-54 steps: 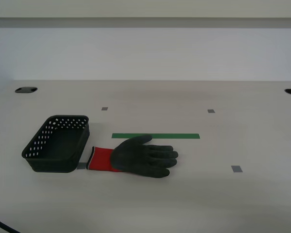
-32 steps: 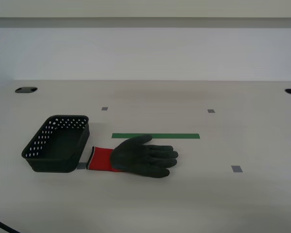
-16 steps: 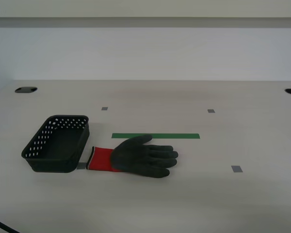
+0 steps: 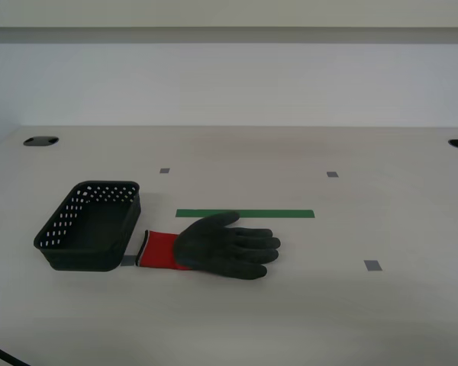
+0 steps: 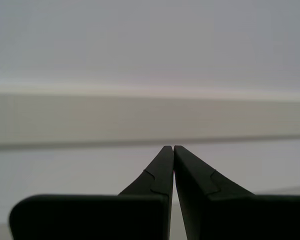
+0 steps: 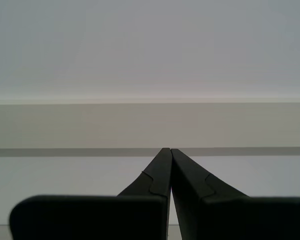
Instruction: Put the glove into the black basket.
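**Pre-grasp stage: glove on bench, both end effectors closed and clear of the work**

Step in hand: none of the transfer is done. The glove (image 4: 214, 248) lies flat on the bench (image 4: 305, 305), just beside the black basket (image 4: 89, 236), its red cuff toward the basket and nearly touching the basket's wall, its fingers pointing away from the basket. The basket holds nothing visible.

End effectors: my first gripper (image 6: 166, 155) has its tips pressed together and holds nothing; its wrist view shows only a pale wall. My second gripper (image 5: 169, 152) is likewise closed and unloaded. Neither arm appears in the exterior view.

Next move, as judged: one arm must come over the glove, part its tips, descend on the palm or cuff, clamp, lift and carry the short way to the basket. The limp glove may drape over the rim.

Count: one glove; one basket; one green tape strip (image 4: 245, 213) just behind the glove; four small grey markers visible, one partly under the basket's corner (image 4: 128, 261).
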Robot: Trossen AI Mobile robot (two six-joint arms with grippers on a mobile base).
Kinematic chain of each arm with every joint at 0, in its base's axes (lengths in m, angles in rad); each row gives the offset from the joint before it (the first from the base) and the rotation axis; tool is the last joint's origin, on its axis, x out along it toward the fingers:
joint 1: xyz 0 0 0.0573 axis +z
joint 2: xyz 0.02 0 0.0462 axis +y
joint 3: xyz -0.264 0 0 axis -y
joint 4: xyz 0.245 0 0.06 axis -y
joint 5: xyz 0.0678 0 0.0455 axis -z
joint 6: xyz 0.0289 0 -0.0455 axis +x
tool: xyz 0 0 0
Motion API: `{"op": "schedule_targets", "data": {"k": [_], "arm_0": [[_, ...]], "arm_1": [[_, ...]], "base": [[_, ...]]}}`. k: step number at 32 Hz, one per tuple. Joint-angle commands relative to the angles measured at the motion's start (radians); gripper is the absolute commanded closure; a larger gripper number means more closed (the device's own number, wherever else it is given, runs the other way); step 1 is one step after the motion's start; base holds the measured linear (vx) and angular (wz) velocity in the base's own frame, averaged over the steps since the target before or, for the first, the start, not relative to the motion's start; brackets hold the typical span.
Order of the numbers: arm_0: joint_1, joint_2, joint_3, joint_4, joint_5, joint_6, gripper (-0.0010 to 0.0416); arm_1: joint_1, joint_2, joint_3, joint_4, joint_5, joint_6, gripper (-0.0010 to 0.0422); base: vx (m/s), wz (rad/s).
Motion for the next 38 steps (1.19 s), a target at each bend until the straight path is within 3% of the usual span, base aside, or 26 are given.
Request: {"op": "schedule_targets", "data": {"k": [1,6,14,17,20,22,27,36,38], "arm_0": [[0.0,0.0,0.002,0.003,0.0,0.0,0.0405],[0.001,0.0,0.002,0.003,0.0,0.0,0.0405],[0.001,0.0,0.002,0.003,0.0,0.0,0.0405],[0.001,0.0,0.002,0.003,0.0,0.0,0.0405],[0.0,0.0,0.002,0.003,0.0,0.0,0.0405],[0.001,0.0,0.002,0.003,0.0,0.0,0.0405],[0.001,0.0,0.002,0.003,0.0,0.0,0.0405],[0.001,0.0,0.002,0.003,0.0,0.0,0.0405],[0.0,0.0,0.002,0.003,0.0,0.0,0.0405]], "arm_1": [[-0.049,0.058,0.189,-0.411,0.005,0.051,0.0412],[-0.158,0.213,0.437,-0.844,0.004,0.207,0.0412],[-0.366,0.387,0.567,-1.066,0.004,0.211,0.0412],[-0.437,0.459,0.58,-1.102,0.004,0.22,0.0412],[-0.507,0.556,0.591,-1.139,0.004,0.283,0.0412],[-0.528,0.594,0.591,-1.141,0.005,0.298,0.0412],[-0.581,0.737,0.591,-1.154,0.009,0.42,0.0412],[-0.636,0.916,0.591,-1.057,0.009,0.555,0.0412],[-0.66,0.953,0.591,-1.035,0.009,0.633,0.0412]], "base": [[0.0,0.0],[0.0,0.0],[0.0,0.0],[0.0,0.0],[0.0,0.0],[0.0,0.0],[0.0,0.0],[0.0,0.0],[0.0,0.0]]}}
